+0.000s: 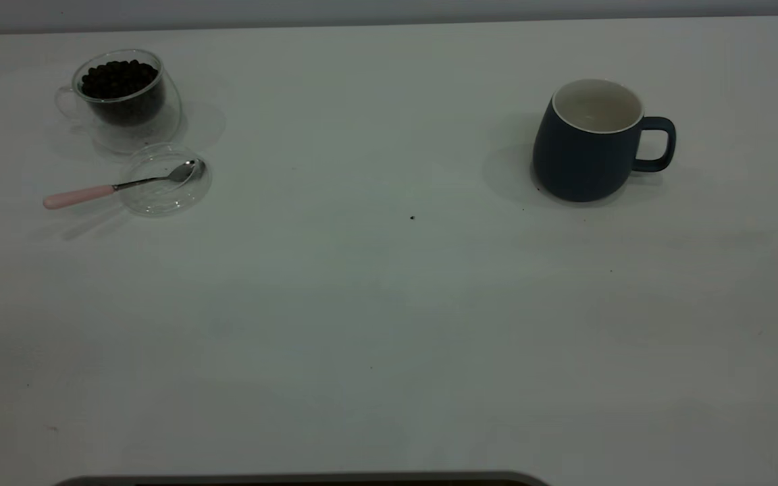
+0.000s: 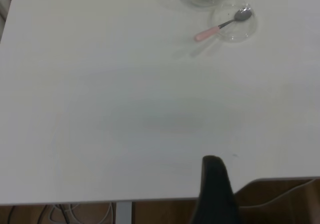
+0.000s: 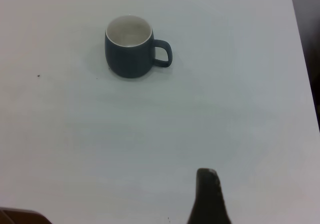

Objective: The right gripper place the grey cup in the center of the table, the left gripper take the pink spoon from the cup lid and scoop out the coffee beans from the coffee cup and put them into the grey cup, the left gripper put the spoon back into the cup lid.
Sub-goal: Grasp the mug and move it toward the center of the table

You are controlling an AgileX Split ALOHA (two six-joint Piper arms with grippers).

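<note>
a: the grey cup (image 1: 588, 145) stood upright on the right side of the bench (image 1: 389, 324), handle turned away from the middle, its white inside bare. it was well apart from the bench's centre.

b: and the right tool (image 3: 209, 196)?

a: only one dark tip showed in its wrist view, hanging back near the bench's edge, far from the cup. whether it was open or closed could not be told; it held nothing that could be seen.

b: the left side?

a: the coffee cup (image 1: 122, 94), heaped with coffee beans (image 1: 117, 78), sat at the far left. just beside it lay the cup lid (image 1: 165, 179), with the pink spoon (image 1: 119, 185) resting bowl-down inside and its handle jutting over the rim above the bench. the left tool (image 2: 215, 189) showed one dark tip too, well apart from all of it; its opening could not be told either.

b: what looked risky?

a: the grey cup's rounded, matte body could slip or tip if gripped off-centre, and a clipped handle might spin it. later, the spoon's thin handle stuck out just above the bench; a poor pinch could drag the light lid or knock it against the glass cup. beans heaped that high seemed likely to spill with a rough scoop.
</note>
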